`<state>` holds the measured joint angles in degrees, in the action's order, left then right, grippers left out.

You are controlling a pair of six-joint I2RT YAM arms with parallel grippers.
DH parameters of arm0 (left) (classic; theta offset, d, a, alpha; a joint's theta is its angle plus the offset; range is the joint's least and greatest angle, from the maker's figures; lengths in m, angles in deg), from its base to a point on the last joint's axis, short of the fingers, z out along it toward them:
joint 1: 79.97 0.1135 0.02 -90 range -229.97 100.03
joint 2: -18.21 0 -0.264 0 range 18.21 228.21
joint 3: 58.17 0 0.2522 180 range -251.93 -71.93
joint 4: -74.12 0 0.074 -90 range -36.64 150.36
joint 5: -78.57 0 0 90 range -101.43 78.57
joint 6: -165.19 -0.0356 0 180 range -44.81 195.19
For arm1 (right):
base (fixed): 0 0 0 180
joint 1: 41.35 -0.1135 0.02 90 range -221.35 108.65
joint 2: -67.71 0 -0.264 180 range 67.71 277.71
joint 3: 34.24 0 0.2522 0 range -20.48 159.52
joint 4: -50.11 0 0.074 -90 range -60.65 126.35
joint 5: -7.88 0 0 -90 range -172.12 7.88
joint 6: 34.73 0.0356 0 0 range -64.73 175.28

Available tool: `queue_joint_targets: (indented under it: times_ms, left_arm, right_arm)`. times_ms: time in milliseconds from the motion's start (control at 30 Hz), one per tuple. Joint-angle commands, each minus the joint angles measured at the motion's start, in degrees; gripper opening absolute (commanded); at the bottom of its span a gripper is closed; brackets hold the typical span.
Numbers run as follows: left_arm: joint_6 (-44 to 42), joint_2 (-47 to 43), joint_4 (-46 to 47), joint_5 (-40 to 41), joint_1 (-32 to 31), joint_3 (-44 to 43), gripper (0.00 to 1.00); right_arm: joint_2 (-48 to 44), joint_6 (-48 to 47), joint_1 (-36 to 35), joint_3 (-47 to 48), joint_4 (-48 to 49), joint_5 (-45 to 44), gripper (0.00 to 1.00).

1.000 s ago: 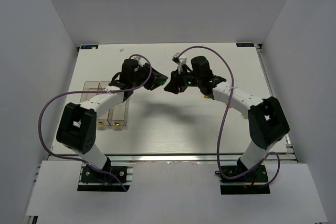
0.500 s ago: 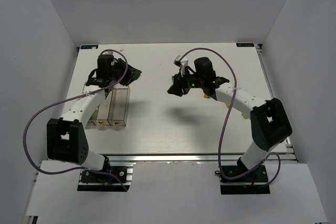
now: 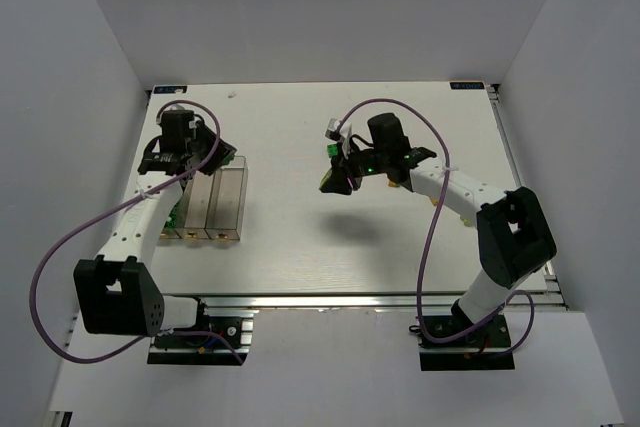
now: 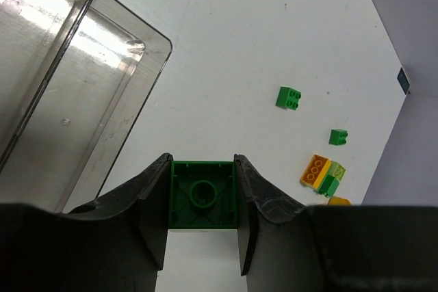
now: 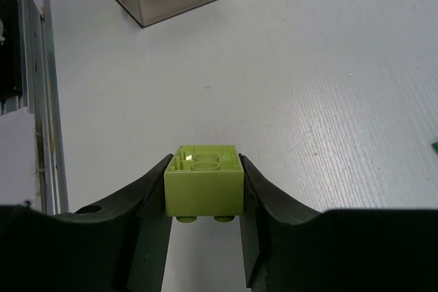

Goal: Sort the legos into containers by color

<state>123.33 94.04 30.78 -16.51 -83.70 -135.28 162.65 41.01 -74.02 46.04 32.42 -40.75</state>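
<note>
Motion first: over the last second my left arm has swung off the middle of the counter (image 3: 300, 247) and out to the left. Its pincer (image 4: 202, 172) now hangs by the bins (image 4: 102, 59), pinching a dark green brick (image 4: 202, 200) by two opposite sides. In that wrist view two clear bins lie just ahead and to the left of the brick, not yet beneath it. My right pincer (image 5: 204, 169) has drawn back slightly from where the two arms were close together. It is clamped on a pale yellow-green brick (image 5: 204, 186), which looks to be raised off the counter, with the bins well apart from it. Farther out, loose pieces wait on the counter: a green brick (image 4: 289, 98), a smaller green one (image 4: 337, 137), and beyond them a mixed cluster (image 4: 321, 172) of orange, yellow-green and green. I read this as the left arm arriving for a drop while the right carries the next one, with several bricks left to sort.
</note>
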Motion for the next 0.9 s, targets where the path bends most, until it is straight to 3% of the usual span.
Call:
queue_joint_targets:
  times_ms: [0, 867]
  left_arm:
    - [-1.82, -2.36, -2.23, 1.92, 0.56, -0.63, 0.00]
    - [-5.60, -4.47, -6.01, 4.20, 5.92, 0.16, 0.00]
  right_arm:
    - [-1.60, -2.79, -0.29, 0.89, -1.09, 2.76, 0.00]
    - [-1.77, -5.07, -2.05, 0.28, -2.40, 1.18, 0.00]
